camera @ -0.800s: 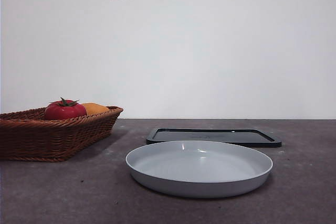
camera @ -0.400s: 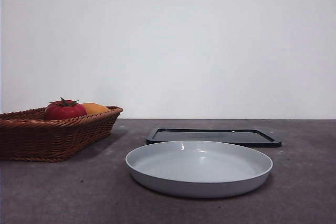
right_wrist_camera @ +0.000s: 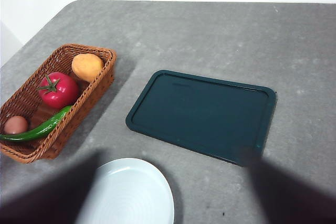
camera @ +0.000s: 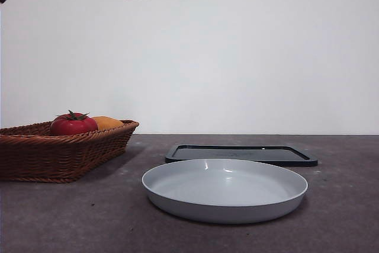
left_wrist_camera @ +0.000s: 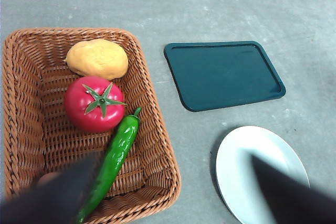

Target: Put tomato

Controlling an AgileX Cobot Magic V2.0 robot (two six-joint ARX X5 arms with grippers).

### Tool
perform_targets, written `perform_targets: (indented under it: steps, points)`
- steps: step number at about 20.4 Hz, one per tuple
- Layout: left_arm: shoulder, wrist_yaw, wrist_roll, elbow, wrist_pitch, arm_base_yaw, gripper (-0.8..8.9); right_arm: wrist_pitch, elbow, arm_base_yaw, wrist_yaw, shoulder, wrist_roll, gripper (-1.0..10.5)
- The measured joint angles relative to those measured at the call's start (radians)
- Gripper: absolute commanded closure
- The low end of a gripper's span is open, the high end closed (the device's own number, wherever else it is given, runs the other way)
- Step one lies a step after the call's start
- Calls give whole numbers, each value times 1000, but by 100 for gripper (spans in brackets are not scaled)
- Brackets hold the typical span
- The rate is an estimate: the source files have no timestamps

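- Tomato point(left_wrist_camera: 95, 103): lies inside the wicker basket point(left_wrist_camera: 157, 145) at the left of the surface point(camera: 343, 217). It sits upright with the green stem on top, untouched by either tool.
- Basket contents: an orange fruit point(left_wrist_camera: 97, 58) lies on the far side of the tomato, close against it. A green pepper point(left_wrist_camera: 113, 158) lies on the near side, its stem end just beside the tomato. A small brownish item point(right_wrist_camera: 16, 125) rests at the near end of the basket; what it is cannot be told.
- Grey plate point(camera: 225, 191): stands on the surface to the right of the basket, nearest the front camera. Nothing rests in it.
- Dark tray point(camera: 240, 154): lies flat just beyond the plate, with nothing on it.
- Left tool point(left_wrist_camera: 173, 192): raised well above the basket and plate, jaws spread wide apart, grasping nothing.
- Right tool point(right_wrist_camera: 173, 192): raised above the plate and tray, jaws likewise released and parted, grasping nothing.
- Front view: both arms show only as black tips at the top corners.
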Motion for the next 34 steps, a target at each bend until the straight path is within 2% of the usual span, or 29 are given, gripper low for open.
perform_targets:
  steps: [10,14,17,21,24,29,34]
  points:
    - [0,0,-7,0,-2,0,65,0,0,0,-1,0,0,373]
    - [12,-83,-7,1,-18,0,71,0,0,0,-1,0,0,373]
    - [68,-106,-7,4,-33,0,71,0,0,0,-1,0,0,373]
    - [223,-124,-7,65,-107,0,71,19,0,0,-1,0,0,373]
    - [372,-182,-7,176,-157,-2,71,29,0,0,-1,0,0,373]
    - [603,-194,-6,344,-172,-23,71,31,0,0,-1,0,0,373]
    - [774,-295,21,486,-187,-71,71,31,0,0,-1,0,0,373]
